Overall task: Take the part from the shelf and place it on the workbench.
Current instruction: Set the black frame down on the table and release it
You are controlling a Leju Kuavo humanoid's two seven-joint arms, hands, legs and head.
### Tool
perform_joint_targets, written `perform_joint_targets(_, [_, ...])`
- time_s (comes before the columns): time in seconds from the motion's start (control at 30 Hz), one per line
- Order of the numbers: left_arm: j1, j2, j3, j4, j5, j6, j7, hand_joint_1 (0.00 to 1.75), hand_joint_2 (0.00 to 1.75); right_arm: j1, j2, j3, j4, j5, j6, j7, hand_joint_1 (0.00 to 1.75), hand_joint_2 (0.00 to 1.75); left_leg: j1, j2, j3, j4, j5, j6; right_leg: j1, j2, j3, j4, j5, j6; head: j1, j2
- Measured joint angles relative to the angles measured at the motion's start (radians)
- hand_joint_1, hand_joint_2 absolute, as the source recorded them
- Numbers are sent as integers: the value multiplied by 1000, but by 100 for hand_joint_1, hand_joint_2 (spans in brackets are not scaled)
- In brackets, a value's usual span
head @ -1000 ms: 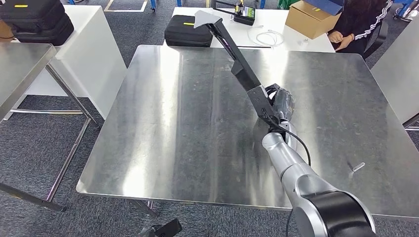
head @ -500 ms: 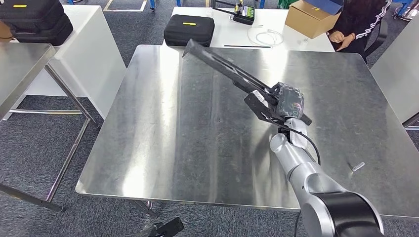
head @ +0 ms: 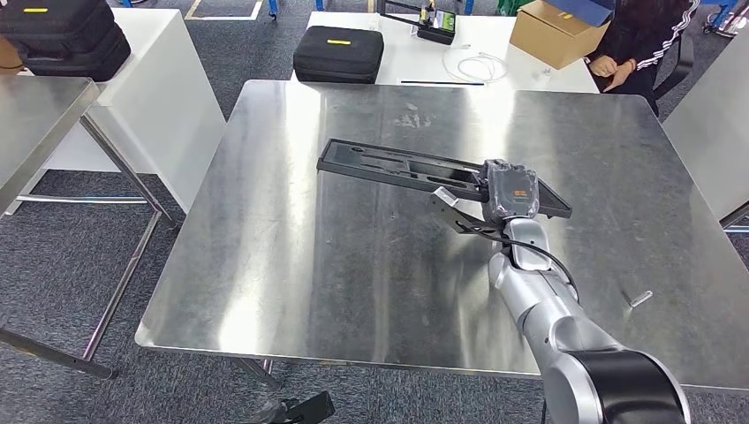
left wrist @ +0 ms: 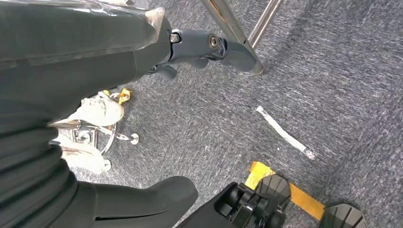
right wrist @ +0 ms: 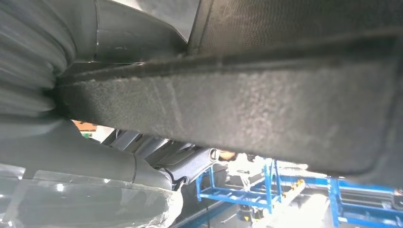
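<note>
One long black part (head: 397,166) lies nearly flat across the middle of the steel bench (head: 291,265), running from left of the centre to right of it, its far end pointing toward the left. The right hand (head: 505,196) is releasing it near its right-hand end; in the head view the hand sits over the part, and the right wrist view shows the part's dark, grainy edge (right wrist: 266,109) pressed close against the hand, as the fingers open to let it go. Whether the part's underside fully touches the bench cannot be told. The left hand (left wrist: 71,61) hangs low beside the bench leg (left wrist: 237,33), above the grey carpet; its fingers (left wrist: 204,47) curl inward with nothing in them. Beyond the far edge of the bench stands a white table (head: 495,53) bearing a black case (head: 338,53), a coiled white cable (head: 477,67) and a cardboard box (head: 555,34), with a person (head: 640,44) seated at its right end.
</note>
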Motion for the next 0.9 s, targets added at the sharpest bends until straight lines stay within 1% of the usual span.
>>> perform_joint_targets(0.03, [0,-1,-3,0,0,-1,0,0,175,4,0,0,0,1,0,2,0,0,0,0,0,0,0,0,0,0,0,0,0,0,0,0])
perform_joint_targets(0.3, [1,-5,-27,1,-1,15,25,0,175,27,-2,0,-1,1,0,5,0,0,0,0,0,0,0,0,0,0,0,0,0,0,0,0])
perform_joint_targets(0.43, [2,-6,-33,1,-2,15,29,0,0,33,-2,0,-1,1,0,6,0,0,0,0,0,0,0,0,0,0,0,0,0,0,0,0])
perform_joint_targets(0.83, [4,-8,-57,1,-3,5,29,0,0,39,-15,-2,30,-18,6,-13,0,0,0,0,0,0,0,0,0,0,0,0,0,0,0,0])
perform_joint_targets(0.9, [4,-8,-58,1,-3,4,29,0,0,37,-17,-2,38,-21,7,-18,0,87,0,0,0,0,0,0,0,0,0,0,0,0,0,0])
